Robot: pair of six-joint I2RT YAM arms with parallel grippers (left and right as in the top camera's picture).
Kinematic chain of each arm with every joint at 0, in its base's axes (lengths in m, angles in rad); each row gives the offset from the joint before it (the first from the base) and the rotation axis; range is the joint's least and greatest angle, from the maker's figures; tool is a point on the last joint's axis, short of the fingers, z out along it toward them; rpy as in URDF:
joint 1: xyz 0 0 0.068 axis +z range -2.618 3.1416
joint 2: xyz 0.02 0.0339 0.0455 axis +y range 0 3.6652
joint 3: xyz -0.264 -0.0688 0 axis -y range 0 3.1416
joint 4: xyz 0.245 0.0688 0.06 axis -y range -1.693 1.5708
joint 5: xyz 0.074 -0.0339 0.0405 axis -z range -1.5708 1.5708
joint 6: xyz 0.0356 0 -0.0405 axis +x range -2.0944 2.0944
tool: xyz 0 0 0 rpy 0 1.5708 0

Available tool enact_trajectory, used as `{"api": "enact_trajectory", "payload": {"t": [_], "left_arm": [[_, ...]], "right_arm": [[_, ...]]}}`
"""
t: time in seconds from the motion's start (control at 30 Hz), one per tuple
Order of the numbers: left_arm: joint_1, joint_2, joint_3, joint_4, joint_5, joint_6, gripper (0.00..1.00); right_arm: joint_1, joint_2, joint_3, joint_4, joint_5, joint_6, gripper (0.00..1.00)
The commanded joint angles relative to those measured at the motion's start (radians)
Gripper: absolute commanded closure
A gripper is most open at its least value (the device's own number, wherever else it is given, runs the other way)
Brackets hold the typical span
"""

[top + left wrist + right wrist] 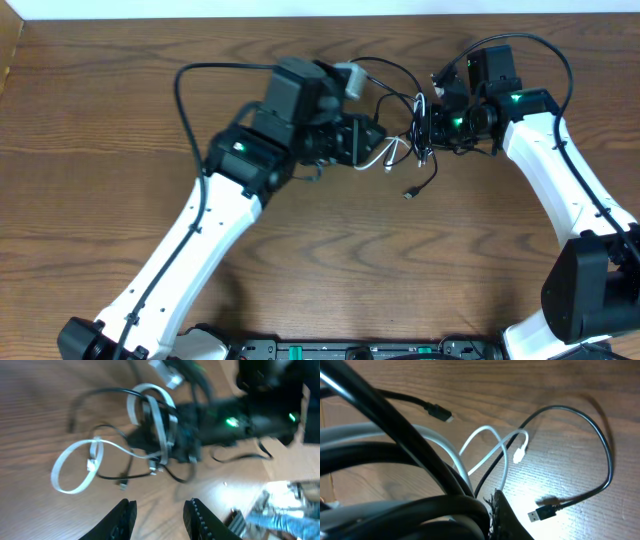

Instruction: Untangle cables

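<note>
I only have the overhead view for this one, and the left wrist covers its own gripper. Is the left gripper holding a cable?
Observer: No. The left wrist view shows the left gripper open and empty, above bare table.
Operator: Where does the white cable end?
Observer: The white cable hangs in a loop from the right gripper, and its plug is free of both grippers.
Operator: And the right side?
Observer: The right gripper is shut on the bunched cables, whose loops stand up around it.
</note>
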Motion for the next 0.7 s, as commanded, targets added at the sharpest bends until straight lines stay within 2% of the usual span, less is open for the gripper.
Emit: {"api": "enact_trajectory", "payload": {"t": [0.0, 0.2, 0.5, 0.57, 0.67], "left_arm": [[-0.047, 0.008, 0.009, 0.016, -0.051, 0.026, 0.64], [-0.143, 0.032, 0.008, 0.051, -0.269, -0.094, 0.64], [-0.183, 0.179, 0.008, 0.206, -0.281, -0.18, 0.66], [-0.183, 0.201, 0.008, 0.226, -0.282, -0.18, 0.72], [-0.183, 0.22, 0.008, 0.228, -0.3, -0.179, 0.92]], "right_arm": [[0.001, -0.013, 0.018, -0.006, -0.029, 0.028, 0.99], [0.001, -0.013, 0.018, -0.005, -0.046, 0.042, 0.99], [0.002, -0.013, 0.018, -0.008, -0.075, 0.042, 0.99], [0.002, -0.013, 0.018, -0.017, -0.074, 0.038, 0.99], [0.002, -0.013, 0.018, -0.03, -0.073, 0.024, 0.99]]}}
